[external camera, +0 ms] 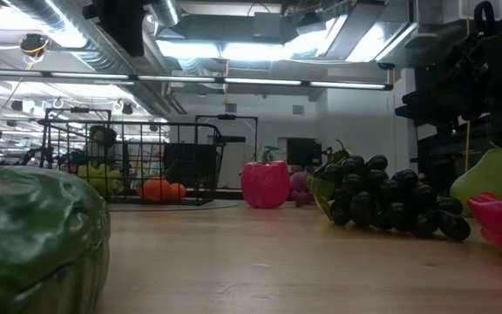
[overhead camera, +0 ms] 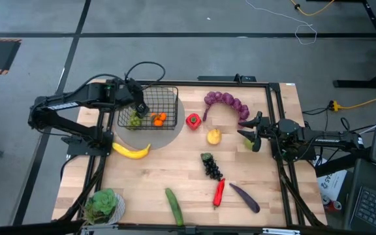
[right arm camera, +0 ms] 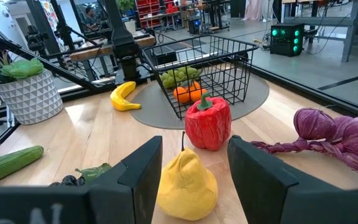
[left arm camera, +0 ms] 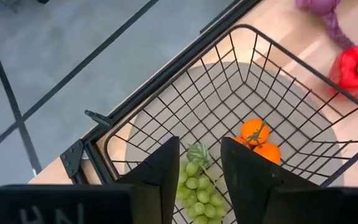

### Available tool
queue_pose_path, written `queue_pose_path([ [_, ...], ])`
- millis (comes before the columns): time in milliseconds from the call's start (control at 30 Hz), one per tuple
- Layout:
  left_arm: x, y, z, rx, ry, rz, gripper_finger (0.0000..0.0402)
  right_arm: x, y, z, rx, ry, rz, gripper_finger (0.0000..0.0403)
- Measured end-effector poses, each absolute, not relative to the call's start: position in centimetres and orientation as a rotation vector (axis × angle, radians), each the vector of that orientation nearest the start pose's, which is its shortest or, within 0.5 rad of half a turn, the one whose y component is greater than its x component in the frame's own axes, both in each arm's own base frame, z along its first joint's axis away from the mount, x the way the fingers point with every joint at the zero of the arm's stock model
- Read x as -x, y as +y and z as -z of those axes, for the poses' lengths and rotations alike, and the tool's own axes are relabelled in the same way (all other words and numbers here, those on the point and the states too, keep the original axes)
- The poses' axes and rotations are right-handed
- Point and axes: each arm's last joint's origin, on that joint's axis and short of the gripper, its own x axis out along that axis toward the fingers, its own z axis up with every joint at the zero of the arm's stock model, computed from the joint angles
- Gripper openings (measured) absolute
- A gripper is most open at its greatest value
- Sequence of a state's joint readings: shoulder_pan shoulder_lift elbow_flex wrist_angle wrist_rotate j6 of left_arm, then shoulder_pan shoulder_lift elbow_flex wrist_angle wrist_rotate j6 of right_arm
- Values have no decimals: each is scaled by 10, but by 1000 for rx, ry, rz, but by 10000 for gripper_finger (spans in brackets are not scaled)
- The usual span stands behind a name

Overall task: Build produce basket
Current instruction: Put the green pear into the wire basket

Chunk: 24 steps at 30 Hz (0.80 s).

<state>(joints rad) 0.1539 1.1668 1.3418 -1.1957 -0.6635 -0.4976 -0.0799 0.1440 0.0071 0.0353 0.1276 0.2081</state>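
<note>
**Left gripper above the basket, right gripper facing the yellow fruit**

From above, the basket stood on a grey round mat at the far left part of the wooden table. Inside it lay the green grapes and the oranges. The left gripper hung over the basket, high above the green grapes. The right gripper was at the right side of the table, turned toward the yellow fruit, which lay a little apart from it. The red pepper sat just beside the mat, the purple bunch behind it. The banana lay near the mat's front edge. The dark grapes, the chili, the eggplant and the cucumber were nearer the front, well apart from both grippers.

At table height, the basket showed at the left with orange fruit inside, the red pepper to its right, the dark grapes closer.

From the left wrist, the fingers were open and held nothing; the green grapes lay between and below them, the oranges beside.

From the right wrist, the fingers were also open and empty, with the yellow fruit in the gap, not touched, and the red pepper behind it.
</note>
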Motion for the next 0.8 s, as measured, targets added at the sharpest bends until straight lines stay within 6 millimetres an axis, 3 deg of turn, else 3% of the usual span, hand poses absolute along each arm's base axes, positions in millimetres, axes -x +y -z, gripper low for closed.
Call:
queue_pose_path([
  [167,-205,49,-361,225,823,-959,112,-105,-12,-158,-204,79,217,184],
  [400,-239,42,-347,334,832,-793,112,-105,-12,-158,-205,81,217,184],
  [633,-273,19,-335,266,807,-662,112,-105,-12,-157,-203,87,219,184],
  [800,-280,-2,-333,222,795,-592,112,-106,-12,-157,-203,92,220,184],
])
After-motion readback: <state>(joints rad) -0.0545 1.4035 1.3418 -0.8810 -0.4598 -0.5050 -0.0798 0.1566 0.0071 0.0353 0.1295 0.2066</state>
